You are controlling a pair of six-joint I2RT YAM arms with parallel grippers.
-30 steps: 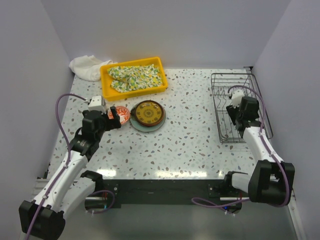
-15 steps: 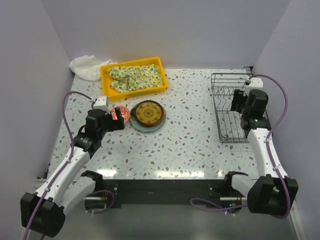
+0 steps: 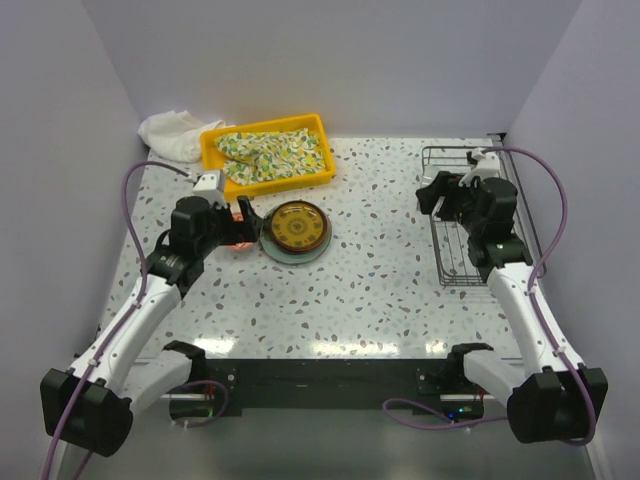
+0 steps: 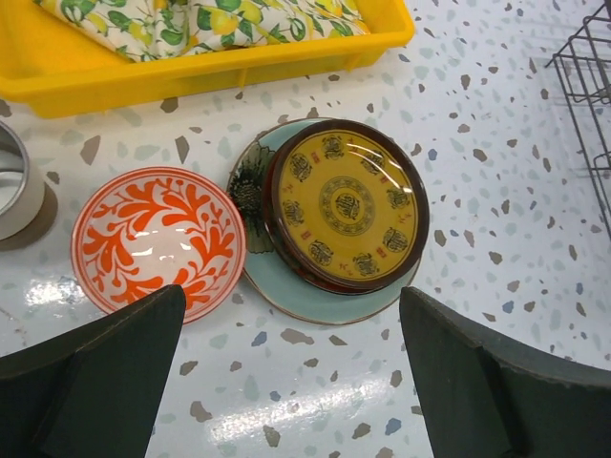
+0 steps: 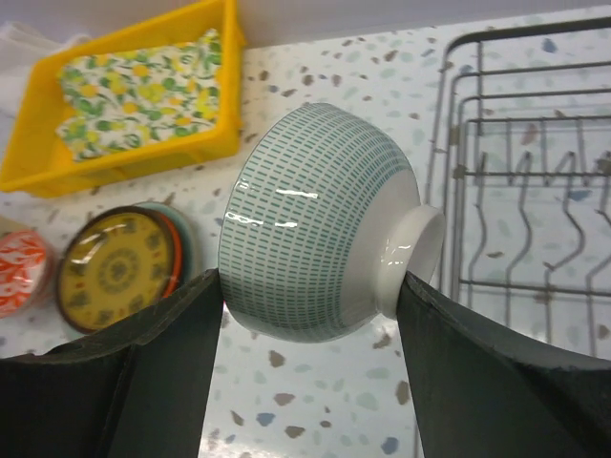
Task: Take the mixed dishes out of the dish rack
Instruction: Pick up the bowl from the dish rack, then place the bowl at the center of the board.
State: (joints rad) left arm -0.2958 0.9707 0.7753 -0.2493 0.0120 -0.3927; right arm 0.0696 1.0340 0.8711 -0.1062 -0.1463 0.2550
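Checking the right claw (image 5: 310, 281) first: what does it have? (M.)

Grasping the striped pale-green bowl (image 5: 315, 219). The bowl lies on its side between the fingers, one finger against the wall near the rim, the other against the foot ring. It is held in the air over the table (image 3: 380, 280). (J.)

Position relative to the rack (image 3: 455, 265)? (M.)

Overhead view: the claw sits at the rack's left edge, toward its far end. Wrist view: the rack is to the right of the bowl, with speckled tabletop below the bowl. (J.)

And the left claw (image 4: 291, 291)? (M.)

Released, jaws spread wide, nothing between them. It hangs over the dishes on the left half of the table. (J.)

Which dishes, and how do they lie? (M.)

There is a white bowl with red pattern (image 4: 158, 239), upright on the table. Just right of it, touching or nearly so (cannot tell which), a brown-rimmed yellow plate (image 4: 346, 205) is stacked on a pale blue-green plate (image 4: 315, 303). Left of the red-patterned bowl is a small round cup (image 4: 14, 191), cut off by the frame edge. (J.)

Other items? (M.)

Just beyond the plates, a yellow tray (image 4: 191, 81) with a lemon-print cloth (image 4: 210, 19) in it. At the far left corner, beside the tray, a white rag (image 3: 170, 135). (J.)
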